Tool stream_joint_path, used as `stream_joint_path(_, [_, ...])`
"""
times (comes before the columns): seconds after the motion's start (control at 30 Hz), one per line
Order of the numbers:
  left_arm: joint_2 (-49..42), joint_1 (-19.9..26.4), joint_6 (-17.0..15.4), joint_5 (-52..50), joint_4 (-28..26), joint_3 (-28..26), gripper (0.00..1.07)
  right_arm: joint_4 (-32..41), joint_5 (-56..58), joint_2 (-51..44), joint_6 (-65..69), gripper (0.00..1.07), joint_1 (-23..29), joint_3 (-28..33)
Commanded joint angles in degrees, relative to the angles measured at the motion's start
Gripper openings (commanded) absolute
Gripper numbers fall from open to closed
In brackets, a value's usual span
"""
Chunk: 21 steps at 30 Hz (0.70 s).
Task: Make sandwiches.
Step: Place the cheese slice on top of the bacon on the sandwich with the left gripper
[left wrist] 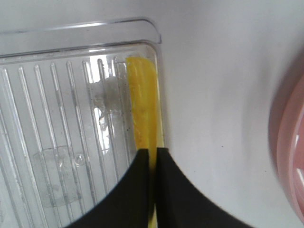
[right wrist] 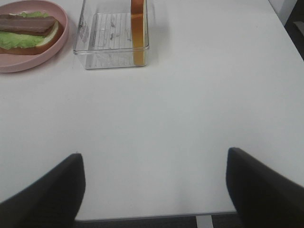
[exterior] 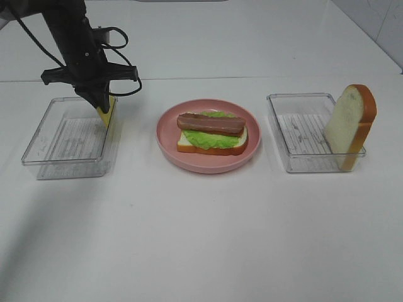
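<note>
On the central plate (exterior: 165, 141) a bread slice (exterior: 211, 148) lies flat, topped with green lettuce (exterior: 214, 138) and brown sausage (exterior: 211, 123). The yellow cheese (left wrist: 142, 104) stands edgewise in the left tray (exterior: 69, 170), pinched by the left fingers (left wrist: 130, 190). A second slice (exterior: 349, 123) leans upright in the right tray (exterior: 308, 165).

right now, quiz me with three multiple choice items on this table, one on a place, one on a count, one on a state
1. Where is the yellow cheese slice? A on the pink plate; B in the left clear tray; C in the right clear tray.
2. How many bread slices show? A three; B one; C two.
3. The left fingers are: A shut on the cheese slice; B wide open; C shut on bread.
Answers: B, it stands against that tray's wall; C, one under the lettuce on the plate, one upright in the right tray; A, they pinch its edge.
</note>
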Motion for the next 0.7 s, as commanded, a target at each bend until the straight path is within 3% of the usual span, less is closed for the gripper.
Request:
stream_joint_path(0.03, [0.23,-0.11,0.74,3.38,-1.55,-0.23,0.00,0.11,-0.40,-1.20,0.29,0.80,-0.11,0.17])
stream_joint_path(0.33, [-0.23,-0.11,0.69,5.33,-1.78,-0.52,0.00,0.11,-0.40,-1.20,0.29,0.80,-0.11,0.17])
stream_joint_path(0.7, [-9.05,-3.84,-0.97,5.10,-1.66,-0.52,0.00,0.11,-0.40,-1.20,0.29,0.80,-0.11,0.17])
